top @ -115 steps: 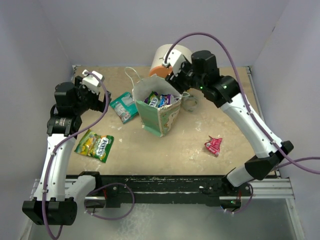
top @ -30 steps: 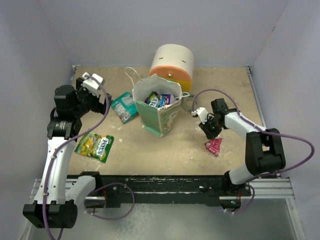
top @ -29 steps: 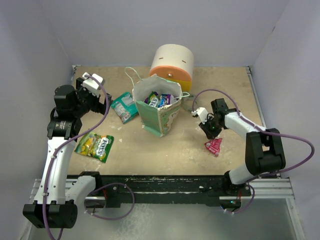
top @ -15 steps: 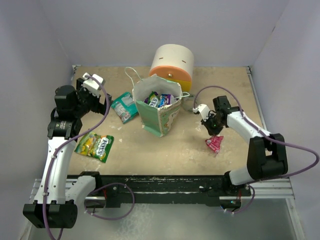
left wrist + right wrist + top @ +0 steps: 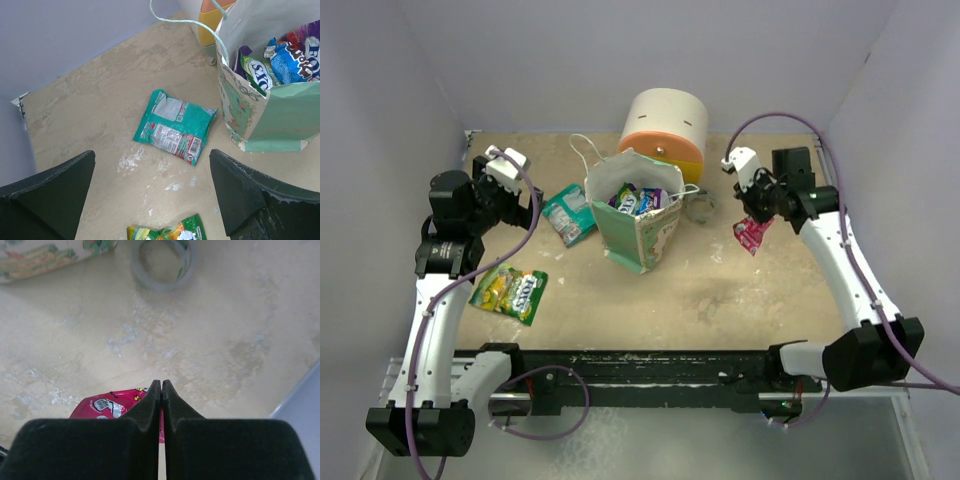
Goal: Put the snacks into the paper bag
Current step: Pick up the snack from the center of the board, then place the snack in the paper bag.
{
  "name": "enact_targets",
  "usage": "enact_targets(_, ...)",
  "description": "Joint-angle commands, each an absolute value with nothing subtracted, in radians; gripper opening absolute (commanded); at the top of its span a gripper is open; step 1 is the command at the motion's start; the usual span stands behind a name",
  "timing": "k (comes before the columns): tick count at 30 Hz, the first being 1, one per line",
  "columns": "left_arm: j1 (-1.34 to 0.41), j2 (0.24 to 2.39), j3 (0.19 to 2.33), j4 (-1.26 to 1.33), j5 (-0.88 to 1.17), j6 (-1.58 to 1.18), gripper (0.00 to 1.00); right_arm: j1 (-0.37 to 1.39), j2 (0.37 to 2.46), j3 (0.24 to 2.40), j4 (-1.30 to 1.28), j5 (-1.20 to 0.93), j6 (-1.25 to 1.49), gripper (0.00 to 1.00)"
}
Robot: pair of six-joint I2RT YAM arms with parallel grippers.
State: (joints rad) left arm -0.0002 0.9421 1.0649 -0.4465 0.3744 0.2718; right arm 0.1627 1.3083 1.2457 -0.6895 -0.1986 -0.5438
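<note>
- Pink snack (image 5: 751,236) is pinched by one edge in the right gripper (image 5: 754,222). In the right wrist view the jaws are clenched together with the red-pink foil (image 5: 107,405) showing to the left of them, low in the frame.
- Step in hand, as I judge it: carrying this snack to the bag (image 5: 638,238). It appears to hang clear of the desk (image 5: 720,290) at the right of the top view, level with the bag and well apart from it.
- The next move calls for a swing left across the frame, over the clear ring (image 5: 701,207), until the snack is above the bag's open mouth. The release should come only there, since other snacks already fill the bag.
- The drawer unit (image 5: 665,125) stands just behind the bag, so the approach is best kept high.
- The left gripper (image 5: 150,165) is spread wide and grasps nothing; it hovers above the teal snack (image 5: 175,127), which lies flat just left of the bag.
- A yellow-green snack (image 5: 509,290) lies at lower left of the top view, so two snacks remain on the desk after this one.
</note>
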Motion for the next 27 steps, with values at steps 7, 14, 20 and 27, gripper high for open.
enact_targets(7,0.008,0.928,1.070,-0.394,0.376,0.254,0.99,0.162,1.292,1.614,-0.680,-0.208,-0.451,0.00)
enact_targets(14,0.009,0.934,1.071,-0.397,0.359,0.256,0.99,0.165,1.299,1.745,-0.545,-0.256,-0.384,0.00)
enact_targets(20,0.020,0.939,1.067,-0.404,0.327,0.269,0.99,0.190,1.312,1.802,-0.409,-0.296,-0.319,0.00)
enact_targets(27,0.045,0.948,1.065,-0.404,0.326,0.272,0.99,0.289,1.369,1.863,-0.311,-0.299,-0.263,0.00)
